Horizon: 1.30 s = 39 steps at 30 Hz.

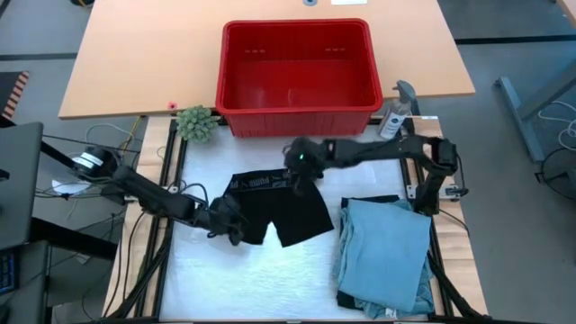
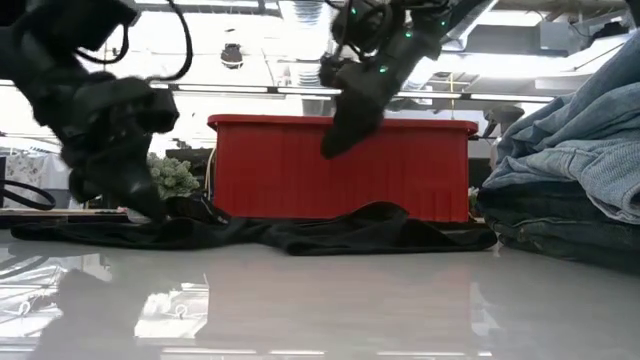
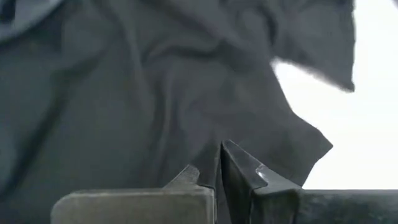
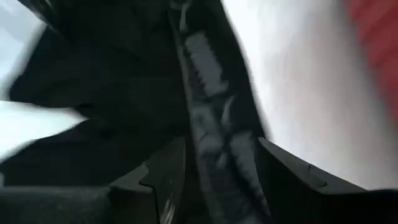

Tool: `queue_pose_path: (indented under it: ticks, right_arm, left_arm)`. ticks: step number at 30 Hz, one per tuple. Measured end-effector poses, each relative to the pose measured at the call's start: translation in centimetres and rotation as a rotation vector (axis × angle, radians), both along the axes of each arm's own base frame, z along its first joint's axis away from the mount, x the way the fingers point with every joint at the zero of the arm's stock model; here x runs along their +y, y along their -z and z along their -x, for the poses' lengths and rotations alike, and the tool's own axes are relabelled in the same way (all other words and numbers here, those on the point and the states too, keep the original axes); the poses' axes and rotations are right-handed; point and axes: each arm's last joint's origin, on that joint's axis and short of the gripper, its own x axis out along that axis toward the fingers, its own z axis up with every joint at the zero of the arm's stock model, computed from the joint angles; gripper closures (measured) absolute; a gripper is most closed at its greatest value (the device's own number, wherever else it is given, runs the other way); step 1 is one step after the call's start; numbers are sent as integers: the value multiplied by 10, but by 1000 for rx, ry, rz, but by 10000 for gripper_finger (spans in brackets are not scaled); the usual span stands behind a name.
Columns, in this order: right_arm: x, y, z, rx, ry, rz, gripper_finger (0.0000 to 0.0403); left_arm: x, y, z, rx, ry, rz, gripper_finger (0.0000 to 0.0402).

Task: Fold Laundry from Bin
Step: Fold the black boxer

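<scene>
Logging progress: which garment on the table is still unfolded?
The black shorts, spread flat mid-table between both grippers; the light blue pieces sit stacked at the right.

Robotics lab: two dark arms (image 1: pixel 162 198) clamped to a framed white tabletop (image 1: pixel 270 279), loose cables (image 1: pixel 108 135), a wooden desk (image 1: pixel 135 54) behind, ceiling strip lights (image 2: pixel 250 88), grey floor (image 1: pixel 522 225).

I see a grey floor (image 1: pixel 513 54) around the rig; a pale wooden tabletop (image 1: pixel 144 63) sits beyond my white work surface (image 1: pixel 234 279); bright ceiling lights (image 2: pixel 230 30) glare overhead.
</scene>
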Motion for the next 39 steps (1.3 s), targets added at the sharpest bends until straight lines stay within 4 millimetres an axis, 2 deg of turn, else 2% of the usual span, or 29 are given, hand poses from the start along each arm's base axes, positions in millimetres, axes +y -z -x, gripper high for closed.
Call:
queue_pose_path:
  ticks: [3,5,10,15,19,25,29,33,36,39]
  right_arm:
    - [19,4,-13,-25,-65,200,192]
    - [26,4,-27,-111,-74,262,193]
    - [34,13,-56,-179,-53,221,194]
    - [40,30,-89,-173,-121,155,194]
    - [55,42,-112,-129,-226,99,194]
    - [77,44,-140,-152,-343,144,195]
    - [87,57,-152,-143,-374,157,196]
    - [88,70,-158,-124,-365,167,196]
    - [82,75,-159,-92,-274,256,196]
    - [69,74,-160,-81,-180,362,196]
  left_arm:
    - [-6,9,-1,28,-19,23,401]
    - [-10,15,0,45,-28,36,401]
    - [-24,22,-7,-8,-20,90,401]
    - [-38,33,-8,-3,1,131,401]
    - [-52,36,-4,-12,31,156,401]
    - [-62,33,-3,-42,30,163,401]
    - [-64,31,-5,-47,36,169,401]
    - [-64,31,-6,-41,47,170,401]
    - [-64,30,-6,-40,48,170,402]
    - [-64,30,-6,-40,48,170,402]
